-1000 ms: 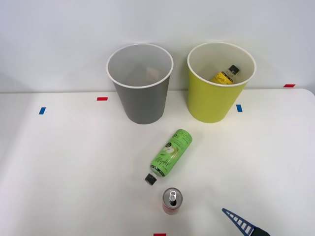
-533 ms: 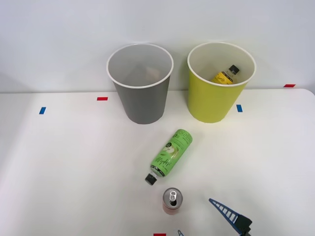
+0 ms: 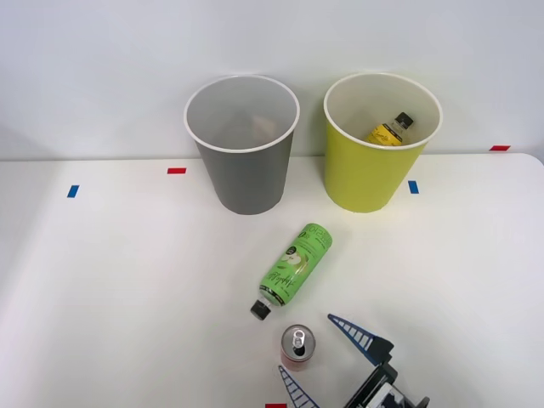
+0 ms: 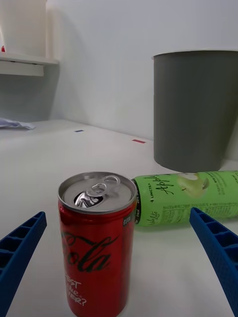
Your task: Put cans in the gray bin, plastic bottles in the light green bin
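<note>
A small red can (image 3: 297, 348) (image 4: 96, 245) stands upright near the table's front edge. My right gripper (image 3: 316, 355) (image 4: 119, 260) is open, one blue finger on each side of the can and just short of it, not touching. A green-labelled plastic bottle (image 3: 292, 267) (image 4: 186, 198) lies on its side just behind the can, black cap toward the front. The gray bin (image 3: 243, 143) (image 4: 196, 109) stands at the back, with the light green bin (image 3: 376, 144) to its right. A yellow-labelled bottle (image 3: 389, 130) rests inside the light green bin.
Small red and blue tape marks (image 3: 176, 171) dot the white table (image 3: 119, 280). A white wall rises right behind the bins. Open tabletop stretches to the left and right of the can.
My right gripper has come in from the lower right toward the can. Both fingers now show, flanking the can, where a second ago only one fingertip was in the corner.
</note>
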Action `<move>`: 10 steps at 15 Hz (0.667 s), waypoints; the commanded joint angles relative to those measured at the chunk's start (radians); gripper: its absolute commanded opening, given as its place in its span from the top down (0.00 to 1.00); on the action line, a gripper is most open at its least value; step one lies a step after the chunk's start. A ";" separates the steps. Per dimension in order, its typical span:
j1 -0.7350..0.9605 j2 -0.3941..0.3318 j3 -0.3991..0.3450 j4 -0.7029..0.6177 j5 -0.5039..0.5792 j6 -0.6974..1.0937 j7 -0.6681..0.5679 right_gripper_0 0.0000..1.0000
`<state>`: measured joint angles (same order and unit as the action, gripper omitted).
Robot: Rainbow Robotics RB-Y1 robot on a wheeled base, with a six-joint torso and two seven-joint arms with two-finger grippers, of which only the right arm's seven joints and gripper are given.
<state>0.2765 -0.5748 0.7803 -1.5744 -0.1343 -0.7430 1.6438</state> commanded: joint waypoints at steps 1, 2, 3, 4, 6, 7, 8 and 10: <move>-0.034 0.004 0.027 0.001 -0.019 0.013 -0.004 0.00; -0.040 0.006 0.033 0.001 -0.024 0.024 -0.005 0.00; -0.046 0.007 0.036 0.001 -0.028 0.039 -0.002 0.00; -0.046 0.013 0.037 0.001 -0.031 0.044 0.002 0.00; -0.053 0.020 0.039 0.001 -0.037 0.057 0.004 0.00; -0.056 0.023 0.039 -0.001 -0.039 0.076 0.004 0.00; -0.057 0.029 0.039 0.001 -0.044 0.088 0.005 0.00; -0.060 0.044 0.039 0.001 -0.044 0.108 0.013 0.00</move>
<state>0.2181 -0.5381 0.8192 -1.5740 -0.1775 -0.6471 1.6530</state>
